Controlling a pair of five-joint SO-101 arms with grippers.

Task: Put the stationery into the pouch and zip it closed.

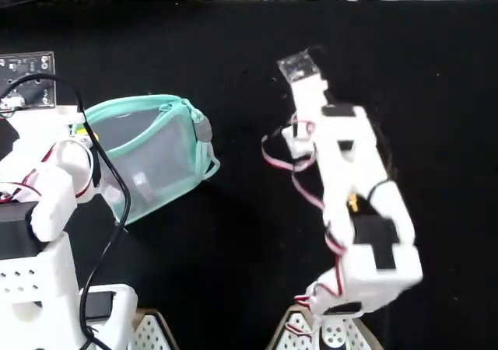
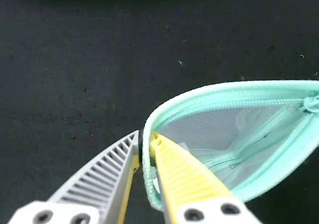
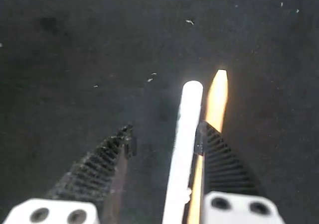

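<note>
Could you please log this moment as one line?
left gripper: shut on rim of open pouch | right gripper: open around white pen, orange pencil alongside

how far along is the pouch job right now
Done: the pouch is unzipped, its rim pinched by the left claw. In hand: the right claw hangs open around a white pen, beside an orange pencil, on the table; neither is gripped. Left: both into the pouch, then zipping. Whether the pouch holds anything already is unclear.

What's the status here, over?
Left gripper shut on rim of mint-green mesh zip pouch, mouth open. Right gripper open, straddling white round-tipped stick, orange pointed pencil beside it, both outside pouch. No obstruction seen.
</note>
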